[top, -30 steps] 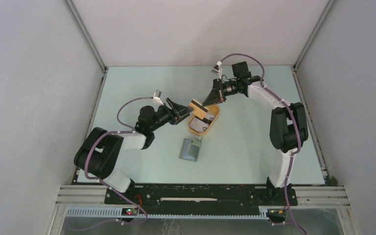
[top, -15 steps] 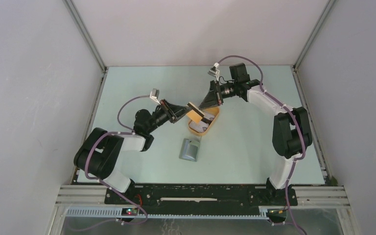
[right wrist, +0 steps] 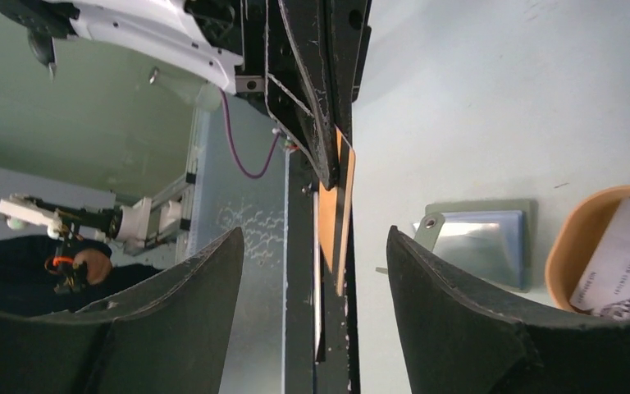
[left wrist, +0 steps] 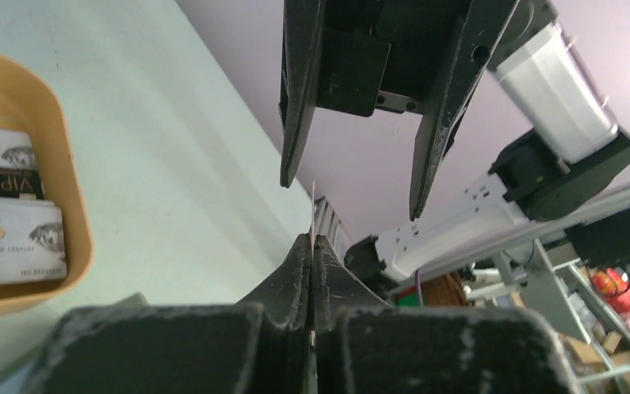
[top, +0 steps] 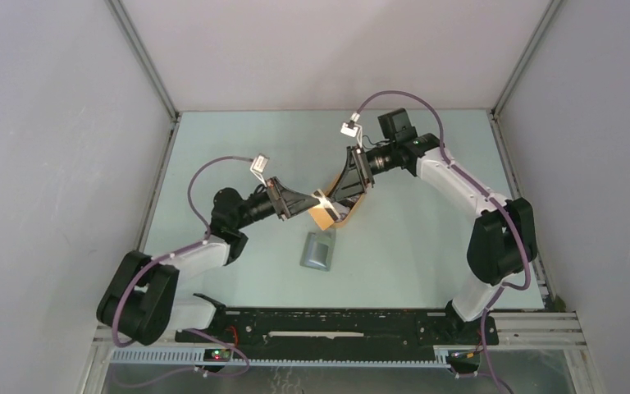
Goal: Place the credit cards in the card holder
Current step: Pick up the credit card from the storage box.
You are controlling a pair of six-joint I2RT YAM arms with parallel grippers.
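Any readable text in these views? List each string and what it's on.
"VIP": gold, on the black band of the upper credit card in the orange oval plastic tray.
"VIP": gold, on the whitish credit card below it.
Small line under that: too small to read.
Gold print on the tray card in the right wrist view: cut off, unreadable.
Grey-green fold-over wallet, tan card in the left gripper: no text visible.

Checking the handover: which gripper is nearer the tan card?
Left. The left gripper is shut on the tan card; the right gripper is open, its jaws flanking the card's free end without touching.
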